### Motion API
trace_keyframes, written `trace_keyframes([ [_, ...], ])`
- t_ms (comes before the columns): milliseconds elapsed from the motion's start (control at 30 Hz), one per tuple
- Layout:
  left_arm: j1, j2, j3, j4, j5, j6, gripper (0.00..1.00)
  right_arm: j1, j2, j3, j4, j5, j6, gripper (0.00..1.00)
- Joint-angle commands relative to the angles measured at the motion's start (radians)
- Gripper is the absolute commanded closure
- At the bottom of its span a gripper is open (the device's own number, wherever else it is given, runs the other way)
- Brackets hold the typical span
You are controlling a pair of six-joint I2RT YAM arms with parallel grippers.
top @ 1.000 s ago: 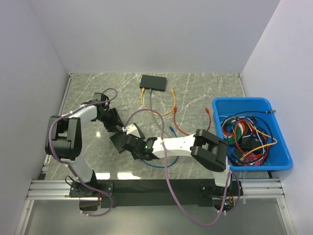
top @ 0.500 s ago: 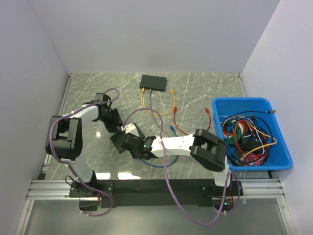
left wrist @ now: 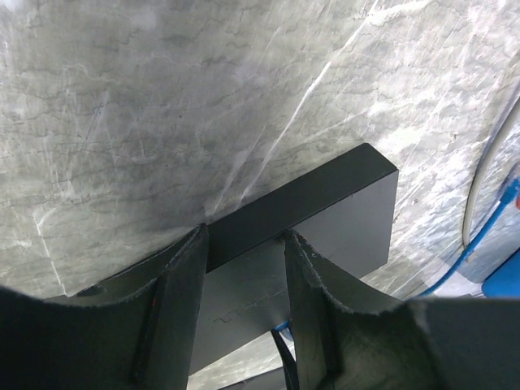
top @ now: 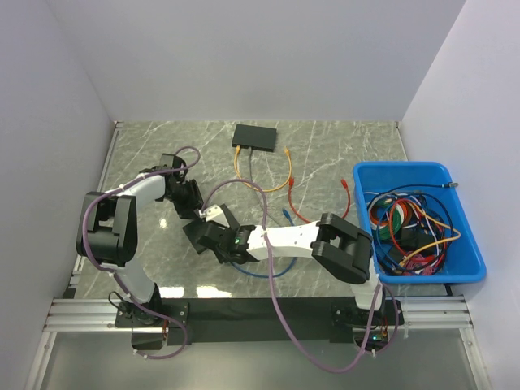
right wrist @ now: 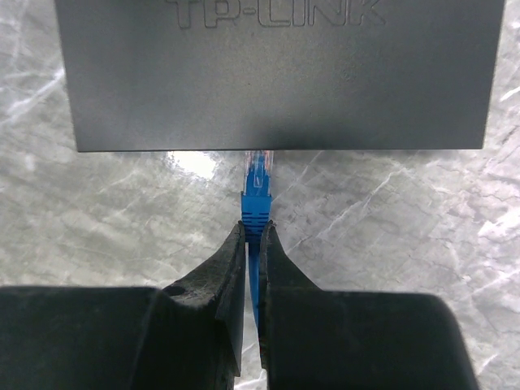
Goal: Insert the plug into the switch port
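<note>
A black switch (top: 193,236) lies low over the marble table, left of centre. My left gripper (top: 197,214) reaches it from the far side and is part open around it; in the left wrist view the switch (left wrist: 341,203) fills the gap between both fingers (left wrist: 183,301). My right gripper (right wrist: 252,231) is shut on the blue cable just behind the blue plug (right wrist: 257,191). The plug's clear tip meets the near edge of the switch (right wrist: 280,73). I cannot tell whether the tip sits inside a port. In the top view the right gripper (top: 219,237) is tight against the switch.
A second black switch (top: 254,136) with a yellow cable (top: 284,175) stands at the back. A red cable (top: 296,213) and loose blue cable (top: 268,272) lie mid-table. A blue bin (top: 370,175) of tangled cables is at the right. Walls close three sides.
My right gripper has edged a little left toward the switch with the plug in it. The left gripper and the switch have stayed put.
</note>
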Motion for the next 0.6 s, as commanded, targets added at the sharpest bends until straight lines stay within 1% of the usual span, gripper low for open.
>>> trace_keyframes([
  [0,-0.025,0.009,0.015,-0.036,0.001,0.02,0.52,-0.013,0.016,0.049,0.067,0.04,-0.001,1.0],
  [233,-0.029,0.014,0.017,-0.039,-0.002,0.023,0.52,-0.019,0.033,0.049,0.08,0.051,-0.001,1.0],
  [567,-0.037,0.02,0.017,-0.042,0.001,0.024,0.52,-0.045,-0.005,0.046,0.063,0.098,0.002,1.0],
])
